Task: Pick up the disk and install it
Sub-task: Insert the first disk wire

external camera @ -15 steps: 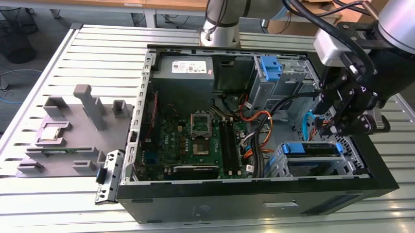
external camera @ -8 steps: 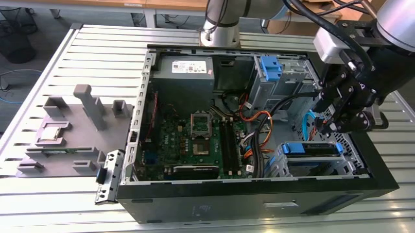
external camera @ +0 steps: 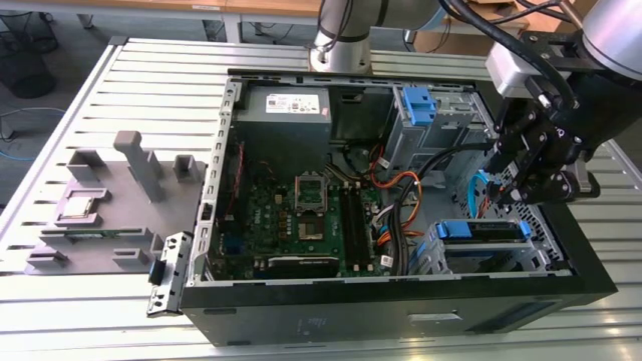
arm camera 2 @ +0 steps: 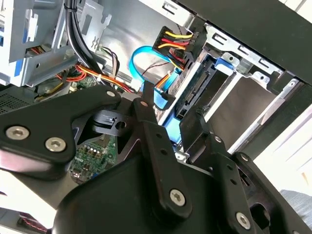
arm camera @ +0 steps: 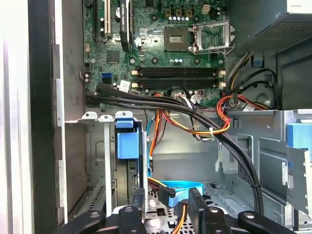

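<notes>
The disk (external camera: 479,230), clipped in its bright blue frame, sits in the drive bay at the near right corner of the open computer case (external camera: 401,320). My gripper (external camera: 513,192) hangs just above and behind that bay. In the first wrist view the disk (arm camera: 127,146) stands on edge in the bay, next to one black finger (arm camera: 138,200). My gripper (arm camera: 165,202) is partly open, with a light blue cable (arm camera: 178,187), orange wiring and a black connector showing in the gap. In the second wrist view the gripper (arm camera 2: 173,102) is spread in front of the disk's connector edge (arm camera 2: 195,92).
Black, red and orange cable bundles (arm camera: 195,114) cross between the motherboard (external camera: 311,210) and the bays. A second blue bracket (external camera: 416,105) sits in the upper bay, with the power supply (external camera: 291,109) to its left. A grey fixture (external camera: 101,210) holding a small silver chip lies at the exterior view's left.
</notes>
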Motion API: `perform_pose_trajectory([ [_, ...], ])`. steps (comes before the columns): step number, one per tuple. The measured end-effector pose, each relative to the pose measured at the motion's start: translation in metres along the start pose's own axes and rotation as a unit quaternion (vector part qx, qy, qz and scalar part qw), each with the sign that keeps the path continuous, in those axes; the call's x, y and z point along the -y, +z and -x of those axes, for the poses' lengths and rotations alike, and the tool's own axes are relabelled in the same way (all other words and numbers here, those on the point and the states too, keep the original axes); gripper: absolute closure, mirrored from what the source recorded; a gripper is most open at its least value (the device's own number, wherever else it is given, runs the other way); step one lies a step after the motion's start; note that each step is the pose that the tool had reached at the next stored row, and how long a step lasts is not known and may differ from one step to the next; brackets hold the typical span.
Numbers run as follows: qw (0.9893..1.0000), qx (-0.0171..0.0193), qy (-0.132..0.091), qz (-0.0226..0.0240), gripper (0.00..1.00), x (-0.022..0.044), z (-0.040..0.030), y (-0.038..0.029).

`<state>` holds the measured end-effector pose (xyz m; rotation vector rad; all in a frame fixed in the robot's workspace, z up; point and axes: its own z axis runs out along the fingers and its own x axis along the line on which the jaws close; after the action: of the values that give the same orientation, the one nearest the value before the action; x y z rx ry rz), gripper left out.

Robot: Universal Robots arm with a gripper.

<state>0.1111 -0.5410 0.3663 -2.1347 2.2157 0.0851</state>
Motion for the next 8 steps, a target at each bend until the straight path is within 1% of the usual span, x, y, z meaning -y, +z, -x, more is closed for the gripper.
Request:
perform_pose_trajectory([
  [4, 1.0000, 0.0000, 0.002, -0.0002, 0.52, 0.0007, -0.0001, 0.0022],
  [8, 1.0000, -0.0001, 0.003, -0.0002, 0.52, 0.0008, -0.0002, 0.0025],
])
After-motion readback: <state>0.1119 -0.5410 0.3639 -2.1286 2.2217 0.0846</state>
